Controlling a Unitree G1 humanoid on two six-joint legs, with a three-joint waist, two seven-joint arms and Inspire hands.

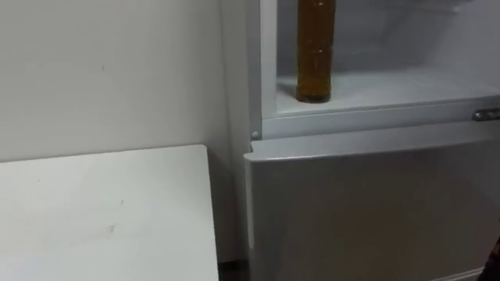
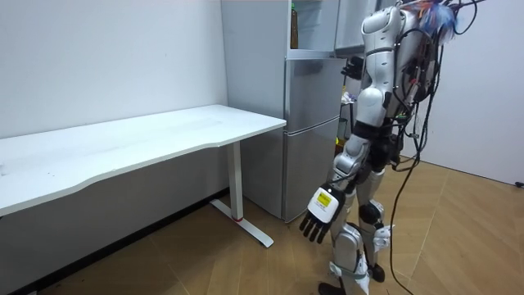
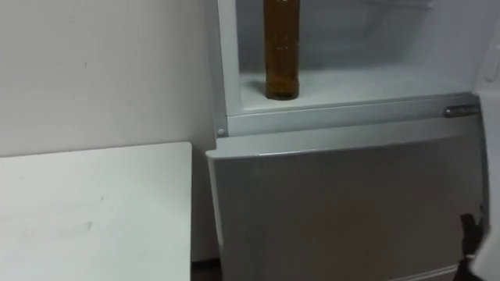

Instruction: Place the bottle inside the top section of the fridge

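Off to my left, a plain pale wall [image 1: 101, 70] ran behind a white table [image 1: 101, 218], whose bare top reached almost to the side of the fridge [image 1: 234, 117]. From the room view, I stood upright on the wooden floor [image 2: 458, 229], close in front of that fridge and facing it, with the table's end just beside it.

My left hand [image 2: 318, 220] hung low at my side, well apart from the fridge and the table. Its dark fingers were loosely spread and pointed down, and it had hold of nothing.

Further right, the upper compartment [image 1: 406, 86] was open to me, white inside. The bottle [image 1: 315, 55], filled with something amber-brown, stood upright on the compartment's floor, near the front edge and toward its left wall. Its top ran out of my sight above. Nothing of mine touched it.

Below the compartment, the grey lower door [image 1: 367, 211] was closed. A small metal hinge piece [image 1: 486, 114] sat on the strip between the two compartments at the far right.

At the lower right edge of the right eye view, a dark sliver of my right hand [image 3: 468, 234] showed against the lower door. I could not tell how its fingers were set.
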